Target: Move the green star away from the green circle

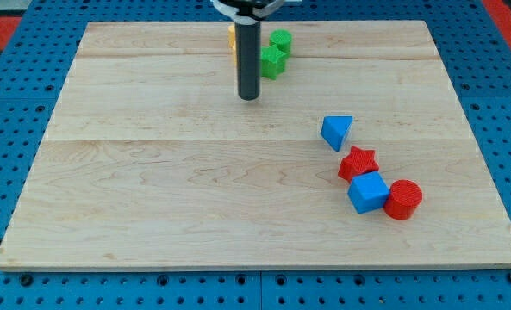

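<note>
The green star lies near the view's top centre of the wooden board. The green circle sits just above and right of it, touching it or nearly so. My tip rests on the board just below and left of the green star, a short gap away. The dark rod rises from it and hides part of a yellow-orange block behind it, whose shape I cannot make out.
A blue triangle, a red star, a blue cube and a red cylinder form a diagonal cluster at the view's right. Blue pegboard surrounds the board.
</note>
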Motion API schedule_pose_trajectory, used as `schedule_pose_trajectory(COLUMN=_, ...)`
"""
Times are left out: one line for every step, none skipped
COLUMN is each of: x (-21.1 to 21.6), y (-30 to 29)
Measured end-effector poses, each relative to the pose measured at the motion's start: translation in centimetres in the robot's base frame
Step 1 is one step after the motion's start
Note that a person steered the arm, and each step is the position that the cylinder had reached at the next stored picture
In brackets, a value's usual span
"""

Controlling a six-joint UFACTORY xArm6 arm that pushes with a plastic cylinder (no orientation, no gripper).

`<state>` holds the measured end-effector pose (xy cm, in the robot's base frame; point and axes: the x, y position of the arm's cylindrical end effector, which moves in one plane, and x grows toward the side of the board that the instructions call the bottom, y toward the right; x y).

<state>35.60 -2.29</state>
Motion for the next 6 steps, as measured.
schedule_pose_trajectory(x=0.2, y=4.8)
schedule_pose_trajectory(x=-2.5, y=11.5)
schedule_pose_trajectory(x=-6.8, y=10.8)
schedule_pose_trajectory(x=-8.5, y=8.0)
schedule_pose_trajectory(x=-7.0, y=6.6)
schedule_pose_trajectory(x=-3.9, y=5.7)
